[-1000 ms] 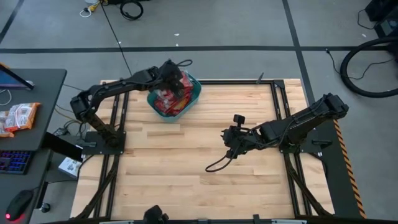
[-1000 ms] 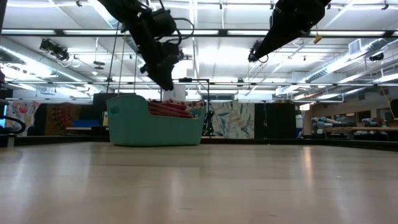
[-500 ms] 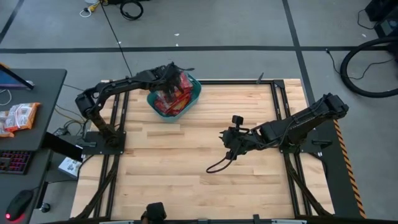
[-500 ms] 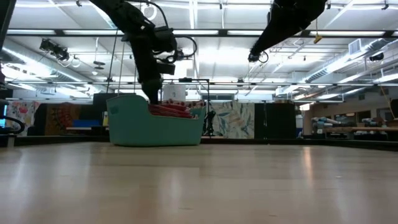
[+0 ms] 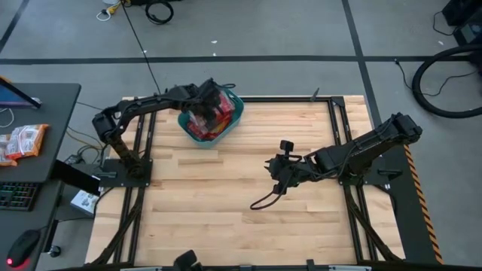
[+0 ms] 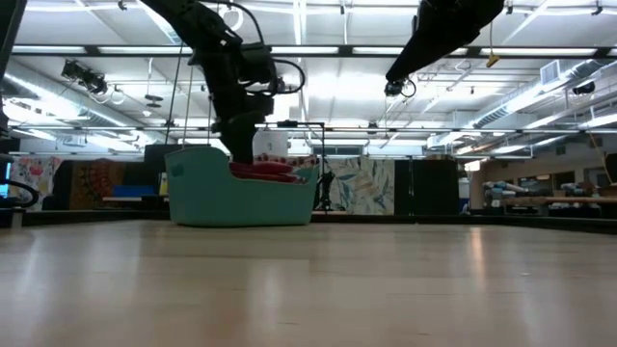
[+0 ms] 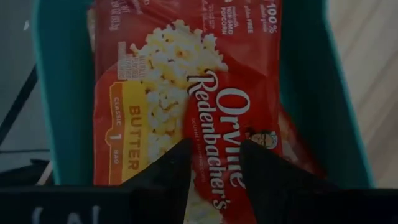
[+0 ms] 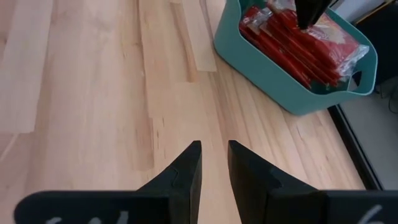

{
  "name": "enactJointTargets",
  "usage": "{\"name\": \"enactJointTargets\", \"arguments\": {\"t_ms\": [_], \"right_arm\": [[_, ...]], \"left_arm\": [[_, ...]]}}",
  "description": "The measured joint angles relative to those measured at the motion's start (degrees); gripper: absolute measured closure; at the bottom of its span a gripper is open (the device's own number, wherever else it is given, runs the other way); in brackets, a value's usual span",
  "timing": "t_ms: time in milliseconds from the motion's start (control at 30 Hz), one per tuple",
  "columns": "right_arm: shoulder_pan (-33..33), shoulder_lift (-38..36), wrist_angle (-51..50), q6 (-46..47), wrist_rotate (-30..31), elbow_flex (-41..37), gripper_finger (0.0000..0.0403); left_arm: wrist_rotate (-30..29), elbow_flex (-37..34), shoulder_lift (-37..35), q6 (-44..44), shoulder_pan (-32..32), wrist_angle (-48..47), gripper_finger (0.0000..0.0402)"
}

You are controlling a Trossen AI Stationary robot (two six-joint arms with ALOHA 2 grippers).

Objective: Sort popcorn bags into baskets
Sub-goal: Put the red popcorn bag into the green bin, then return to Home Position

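Observation:
The teal basket (image 5: 235, 118) stands at the table's far edge, left of centre, filled with red popcorn bags (image 8: 298, 46). My left gripper (image 5: 202, 104) reaches down into it, part open just over the top popcorn bag (image 7: 186, 93), which faces up and shows its yellow popcorn picture. In the low view the left gripper (image 6: 241, 152) dips behind the basket wall (image 6: 207, 198). My right gripper (image 5: 277, 179) hovers above the middle of the table, its fingers a narrow gap apart (image 8: 214, 155), touching nothing. My left gripper holds its two fingers apart over the top popcorn bag's flat printed face (image 7: 214, 134), near the bag's middle. The fingers (image 7: 177, 168) come from above, pointing down. The bag lies roughly flat in the basket on the bags below it.
A side desk left of the table carries orange-and-white snack packets (image 5: 22, 141), a keyboard and a mouse. A cable loop (image 5: 263, 199) hangs below the right arm. Bare wood stretches from the basket to the table's near edge (image 8: 93, 93).
My left gripper has gone down from above the basket rim into the basket, shifting slightly toward the table's left. The right arm has barely moved.

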Motion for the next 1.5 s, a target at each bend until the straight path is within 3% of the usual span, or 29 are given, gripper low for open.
{"name": "enactJointTargets", "arguments": {"t_ms": [300, 467, 800, 1000, 1500], "right_arm": [[0.0, 0.0, -0.3, 0.0, -0.2, 0.0, 0.0319], [0.0, 0.0, -2.5, 0.1, -0.2, 0.0, 0.0321], [-3.4, -1.5, 0.8, -0.4, -5.1, -2.9, 0.0367], [-8.3, -6.3, 6.5, -0.5, -10.4, -9.7, 0.0394], [-16.5, -23.9, 17.9, -1.5, -18.9, -23.0, 0.0387]], "left_arm": [[-2.0, 5.3, -2.8, 2.9, -0.2, -0.8, 0.0260], [1.9, 4.4, -7.7, 5.1, -2.7, 3.3, 0.0260], [5.8, -11.6, -22.3, 3.7, -9.4, 20.2, 0.0260], [8.7, -17.2, -30.1, -0.1, -11.1, 22.1, 0.0260], [7.5, -37.3, -51.9, -7.5, -16.6, 36.4, 0.0260]]}}
